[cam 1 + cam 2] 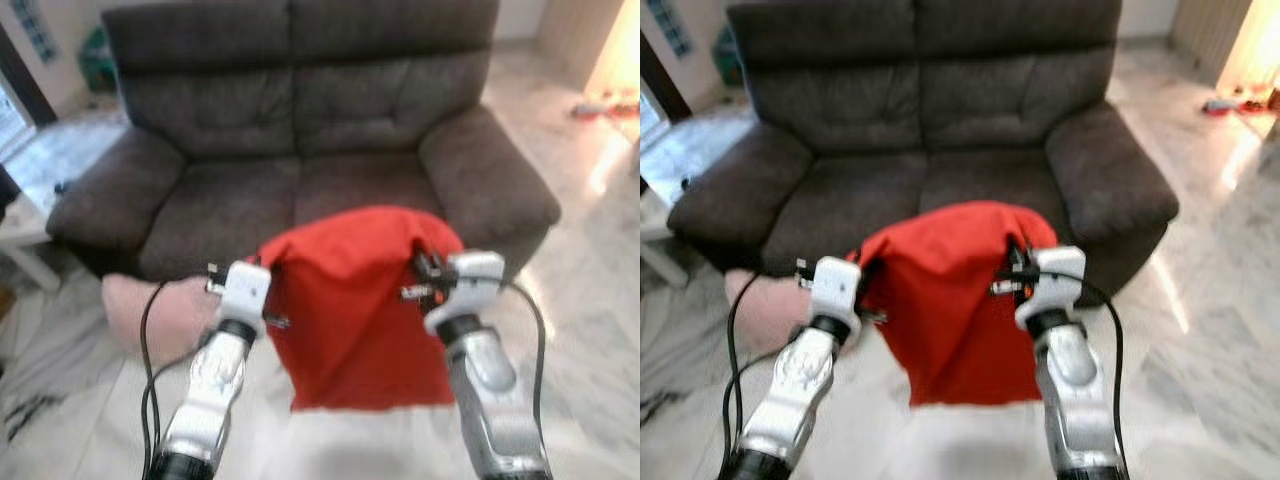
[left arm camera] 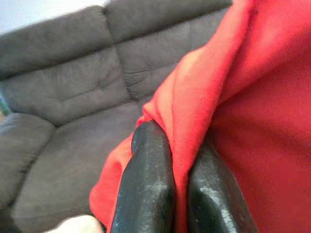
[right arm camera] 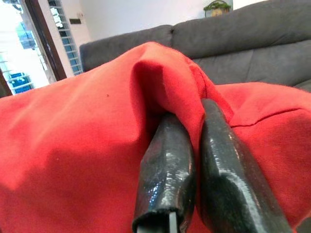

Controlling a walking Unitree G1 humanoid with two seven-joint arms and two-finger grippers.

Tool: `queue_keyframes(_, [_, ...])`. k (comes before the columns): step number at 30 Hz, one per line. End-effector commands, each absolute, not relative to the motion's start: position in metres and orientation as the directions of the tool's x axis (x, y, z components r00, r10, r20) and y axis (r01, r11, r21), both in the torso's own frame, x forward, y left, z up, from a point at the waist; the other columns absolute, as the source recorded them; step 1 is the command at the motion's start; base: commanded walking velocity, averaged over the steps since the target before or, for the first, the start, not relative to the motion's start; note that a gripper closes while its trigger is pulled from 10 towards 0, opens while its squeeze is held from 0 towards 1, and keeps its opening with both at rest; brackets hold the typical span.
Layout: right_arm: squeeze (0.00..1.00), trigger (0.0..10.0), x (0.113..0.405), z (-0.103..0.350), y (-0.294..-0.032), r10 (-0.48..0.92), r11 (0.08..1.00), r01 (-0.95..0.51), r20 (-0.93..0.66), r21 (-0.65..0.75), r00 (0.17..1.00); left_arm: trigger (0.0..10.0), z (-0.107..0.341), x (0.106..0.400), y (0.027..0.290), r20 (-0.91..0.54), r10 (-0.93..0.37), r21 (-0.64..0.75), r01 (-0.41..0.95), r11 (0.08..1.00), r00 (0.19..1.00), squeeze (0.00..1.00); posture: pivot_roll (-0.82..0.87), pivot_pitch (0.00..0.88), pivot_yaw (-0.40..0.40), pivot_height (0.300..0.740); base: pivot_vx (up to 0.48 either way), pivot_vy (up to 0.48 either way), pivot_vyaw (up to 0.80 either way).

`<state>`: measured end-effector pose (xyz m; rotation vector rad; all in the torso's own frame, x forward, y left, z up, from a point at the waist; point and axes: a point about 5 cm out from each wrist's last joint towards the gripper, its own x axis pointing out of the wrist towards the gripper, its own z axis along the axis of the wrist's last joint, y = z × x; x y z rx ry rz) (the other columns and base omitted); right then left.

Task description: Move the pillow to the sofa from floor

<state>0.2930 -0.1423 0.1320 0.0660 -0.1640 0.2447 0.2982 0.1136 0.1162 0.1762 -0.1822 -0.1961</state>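
Grey marble floor (image 1: 590,300) before sofa (image 1: 300,130)

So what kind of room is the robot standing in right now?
Most likely a home living room: a dark grey two-seat fabric sofa on a pale marble-look tiled floor, and a soft red fabric pillow held before it.

The pillow (image 1: 360,310) is held off the floor (image 1: 600,300) between the left gripper (image 1: 268,290) and the right gripper (image 1: 425,275), directly before the sofa (image 1: 300,130). A second cushion (image 1: 160,315) lies on the floor, left of it.
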Motion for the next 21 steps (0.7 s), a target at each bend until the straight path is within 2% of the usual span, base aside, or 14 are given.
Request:
queue_keyframes(1, [0.0, 10.0, 0.2943, 0.1517, -0.1402, 0.242, 0.965, -0.26, 0.265, 0.033, 0.933, 10.0, 0.13, 0.3003, 0.108, 0.227, -0.224, 0.188, 0.183, 0.965, 0.948, 0.0, -0.09, 0.034, 0.076, 0.74, 0.0, -0.277, 0.0])
queue_keyframes(6, [0.0, 10.0, 0.2949, 0.1525, -0.1407, 0.239, 0.966, -0.257, 0.269, 0.034, 0.933, 10.0, 0.1301, 0.3011, 0.1095, 0.227, -0.217, 0.19, 0.175, 0.966, 0.949, 0.0, -0.09, 0.041, 0.075, 0.74, 0.0, -0.269, 0.0])
queue_keyframes(21, [0.0, 10.0, 0.2959, 0.1528, -0.1405, 0.227, 0.968, -0.248, 0.273, 0.043, 0.935, 10.0, 0.1316, 0.3015, 0.1141, 0.236, -0.202, 0.148, 0.17, 0.974, 0.951, 0.0, -0.09, 0.044, 0.081, 0.74, 0.0, 0.0, 0.0])
